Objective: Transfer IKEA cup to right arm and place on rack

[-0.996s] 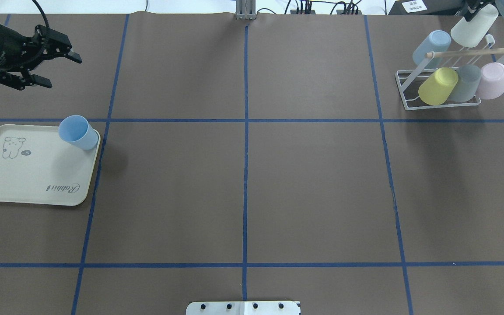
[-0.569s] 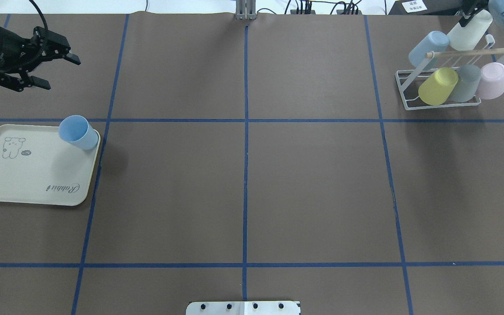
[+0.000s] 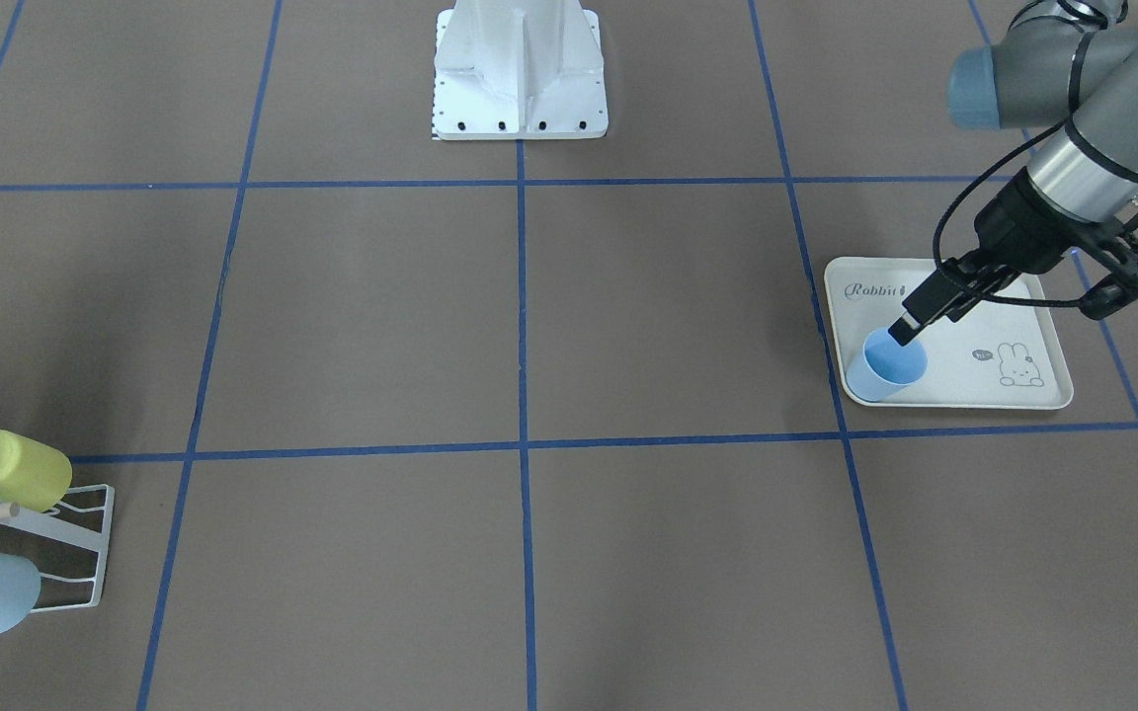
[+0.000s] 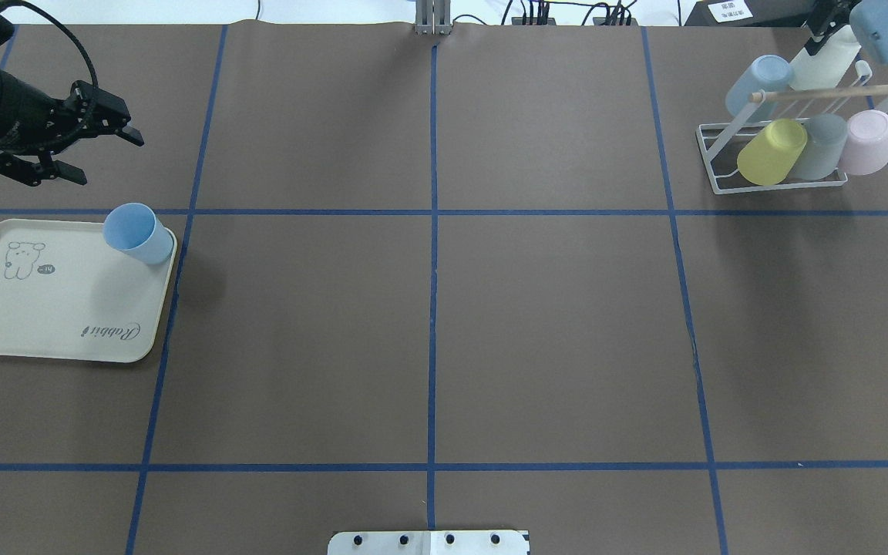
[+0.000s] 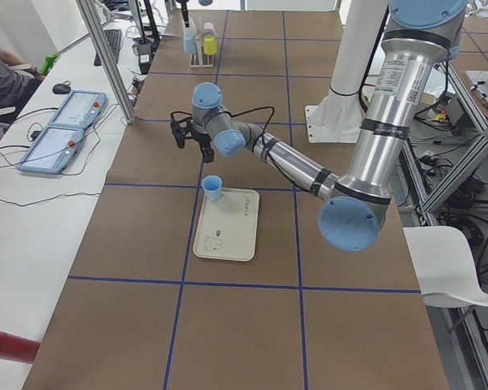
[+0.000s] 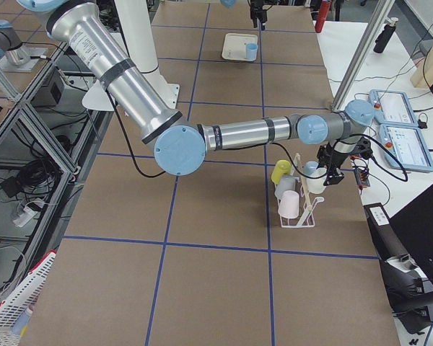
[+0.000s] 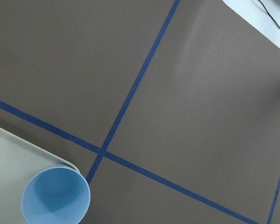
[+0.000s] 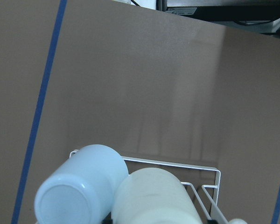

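A blue IKEA cup point(image 4: 138, 233) stands upright in the far corner of the cream rabbit-print tray point(image 4: 58, 308); it also shows in the front view point(image 3: 888, 367) and the left wrist view point(image 7: 56, 197). My left gripper point(image 4: 102, 159) hangs open beyond the tray, short of the cup, holding nothing. At the far right, the white wire rack point(image 4: 721, 168) with a wooden dowel point(image 4: 837, 92) carries several cups. My right gripper point(image 4: 820, 32) is shut on a white cup point(image 4: 825, 65), which leans on the rack's back row beside a light-blue cup point(image 8: 81, 186).
The yellow cup point(image 4: 774, 150), grey cup point(image 4: 822, 146) and pink cup point(image 4: 866, 141) fill the rack's front row. Blue tape lines cross the brown table mat. The robot's white base point(image 3: 520, 69) is at mid table edge. Tablets and cables lie on a side table point(image 5: 65, 130).
My left gripper has moved nearer the tray and the blue cup, still open. My right gripper has lowered the white cup against the rack next to the light-blue cup.
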Robot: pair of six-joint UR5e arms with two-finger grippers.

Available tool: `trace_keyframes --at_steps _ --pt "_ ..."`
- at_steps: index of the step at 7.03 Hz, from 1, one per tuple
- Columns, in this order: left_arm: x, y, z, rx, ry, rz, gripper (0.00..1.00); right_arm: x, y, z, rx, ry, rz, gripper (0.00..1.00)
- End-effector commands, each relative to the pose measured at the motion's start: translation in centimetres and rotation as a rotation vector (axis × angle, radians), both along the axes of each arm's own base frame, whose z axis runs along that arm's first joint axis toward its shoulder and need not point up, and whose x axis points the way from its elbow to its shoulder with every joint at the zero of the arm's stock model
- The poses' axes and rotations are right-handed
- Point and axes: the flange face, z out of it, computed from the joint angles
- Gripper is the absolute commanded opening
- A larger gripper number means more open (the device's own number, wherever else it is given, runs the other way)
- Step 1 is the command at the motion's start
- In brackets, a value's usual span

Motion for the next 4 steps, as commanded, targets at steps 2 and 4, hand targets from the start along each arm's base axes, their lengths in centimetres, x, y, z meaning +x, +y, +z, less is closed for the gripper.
trace_keyframes --at_steps 2,4 --pt "0.7 0.3 3.5 -0.010 -0.159 0.079 1.00 -0.8 0.1 -0.1 0.001 0.001 -0.008 1.00" --pt "1.9 1.6 6.4 -0.058 -0.195 0.117 1.00 -0.7 0.1 -0.3 0.004 -0.002 -0.006 1.00"
